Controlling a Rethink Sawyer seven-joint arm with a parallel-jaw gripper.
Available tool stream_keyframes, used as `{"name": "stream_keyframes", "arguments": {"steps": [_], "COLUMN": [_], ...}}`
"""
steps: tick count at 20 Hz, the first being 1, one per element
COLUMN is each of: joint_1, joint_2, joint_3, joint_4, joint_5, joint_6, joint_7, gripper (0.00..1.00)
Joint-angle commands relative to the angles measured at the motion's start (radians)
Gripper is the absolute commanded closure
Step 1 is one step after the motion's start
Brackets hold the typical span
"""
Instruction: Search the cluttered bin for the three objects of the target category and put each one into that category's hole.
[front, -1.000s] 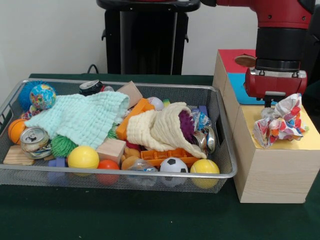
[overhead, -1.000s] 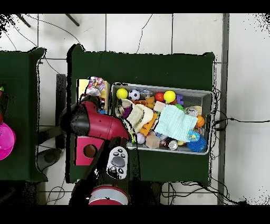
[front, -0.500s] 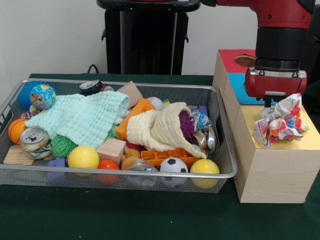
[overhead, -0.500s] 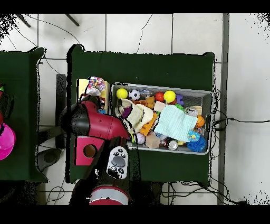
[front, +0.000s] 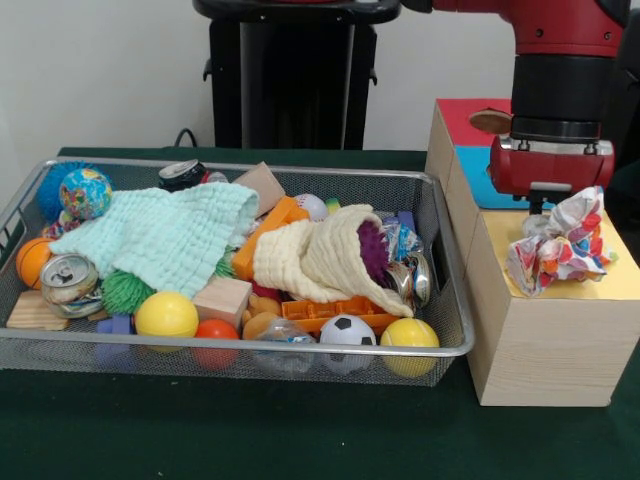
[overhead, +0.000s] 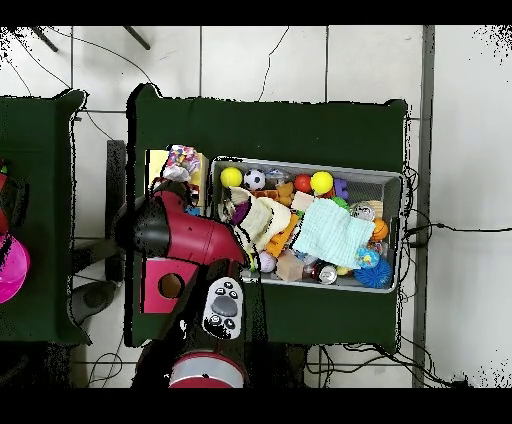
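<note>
The cluttered bin (front: 440, 345) is set on the green bench (front: 300, 430), just beside a row of wooden boxes. The arm's red wrist (front: 550, 165) hangs over the yellow-topped box (front: 560, 290), and a crumpled, many-coloured paper wad (front: 562, 245) is seen on that box's top, directly under the wrist. Whether the claw (front: 547, 205) is apart, together or clamped on the wad cannot be told: only a short dark stub below the wrist is shown, and its tips are lost against the paper.

It is judged that a crumpled-paper item is being delivered to this box. Several things could go wrong from here. If the wad is merely resting on the lid rather than over an opening, it would be left on top and not counted as sorted. If it is springy and light, as crumpled paper tends to be, it could catch on the rim of a hole or cling to the claw as the arm is raised, and be flicked off the box's edge onto the bench.

No hole in the yellow top can be made out, as it is covered by the wad and wrist. A round opening is seen only in the red-topped box (overhead: 160, 285) in the overhead view. Much of the bin's contents is buried under the mint cloth (front: 165, 240) and the cream knitted cloth (front: 315, 260), so any remaining paper items cannot be counted
</note>
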Motion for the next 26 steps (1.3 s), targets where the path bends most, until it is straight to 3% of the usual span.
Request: {"name": "stream_keyframes", "arguments": {"steps": [1,13,26], "joint_1": [-0.009,0.050,0.046], "joint_2": [-0.037,-0.085,-0.077], "joint_3": [-0.005,-0.072,-0.069], "joint_4": [0.022,0.031,0.022], "joint_5": [-0.016,-0.010,-0.005], "joint_6": [0.151,0.236,0.243], "joint_7": [0.160,0.199,0.197], "gripper": [1.00,1.00,1.00]}}
